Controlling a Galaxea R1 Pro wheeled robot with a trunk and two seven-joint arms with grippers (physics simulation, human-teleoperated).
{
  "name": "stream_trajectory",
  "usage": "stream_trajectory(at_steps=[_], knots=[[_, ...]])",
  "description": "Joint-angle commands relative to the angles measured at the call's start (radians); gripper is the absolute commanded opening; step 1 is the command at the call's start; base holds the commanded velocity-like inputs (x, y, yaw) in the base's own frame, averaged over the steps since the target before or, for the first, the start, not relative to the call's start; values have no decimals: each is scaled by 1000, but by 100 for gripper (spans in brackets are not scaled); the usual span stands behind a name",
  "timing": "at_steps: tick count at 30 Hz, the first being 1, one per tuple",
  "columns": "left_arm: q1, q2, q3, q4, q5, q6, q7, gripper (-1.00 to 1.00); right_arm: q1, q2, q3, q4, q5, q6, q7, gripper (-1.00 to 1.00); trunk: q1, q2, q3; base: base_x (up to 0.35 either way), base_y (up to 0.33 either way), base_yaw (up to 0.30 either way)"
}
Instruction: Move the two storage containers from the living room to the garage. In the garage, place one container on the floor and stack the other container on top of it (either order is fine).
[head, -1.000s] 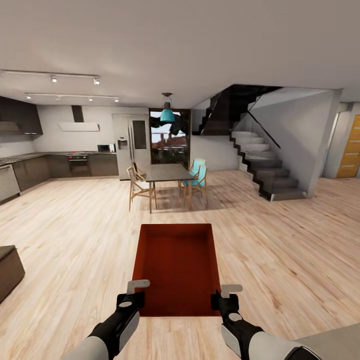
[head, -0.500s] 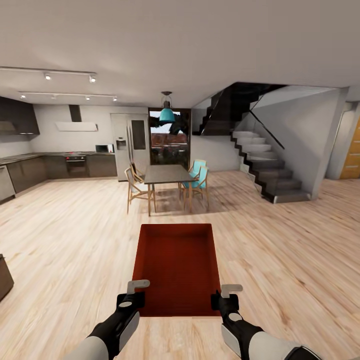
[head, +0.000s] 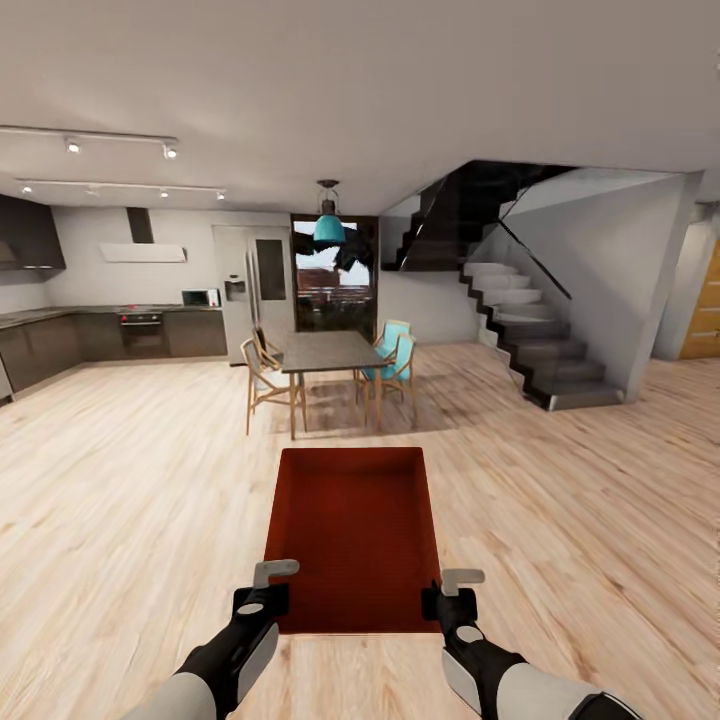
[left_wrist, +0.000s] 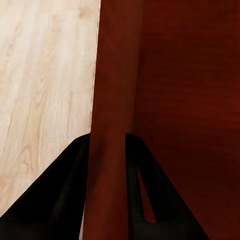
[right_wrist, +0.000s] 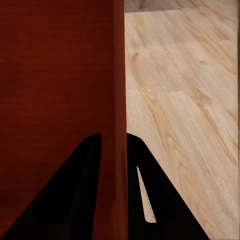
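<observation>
L gripper (head: 268, 588) and R gripper (head: 452, 592) each clamp a side wall of one orange-red storage container (head: 355, 535), held low in front of robot above light wood-plank floor (head: 130, 500). L wrist view: dark fingers (left_wrist: 60, 195) pinch container wall, one finger inside, one outside. R wrist view: same grip, fingers (right_wrist: 75, 190) astride wall. No labels or writing legible anywhere. Container's near edge sits betw. the grippers; its outer underside is hidden. Open floor on both sides and ahead up to dining table (head: 325, 352) w/ chairs. Beyond: kitchen units (head: 100, 335) far left, cut off at frame edge; staircase (head: 530, 340) right; orange door (head: 705, 310) partly cut off. Teal pendant lamp (head: 329, 228) over table.
</observation>
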Motion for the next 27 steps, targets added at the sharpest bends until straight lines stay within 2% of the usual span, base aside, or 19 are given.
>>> stream_trajectory(at_steps=[1, 27], knots=[[-1, 14, 27, -5, 1, 7, 12, -100, 0, -10, -9, 0, -8, -4, -2, -100, 1, -1, -2, 323, 74, -229], [-1, 14, 27, -5, 1, 7, 12, -100, 0, -13, -9, 0, -10, -4, -2, -100, 1, -1, -2, 314, 180, -278]])
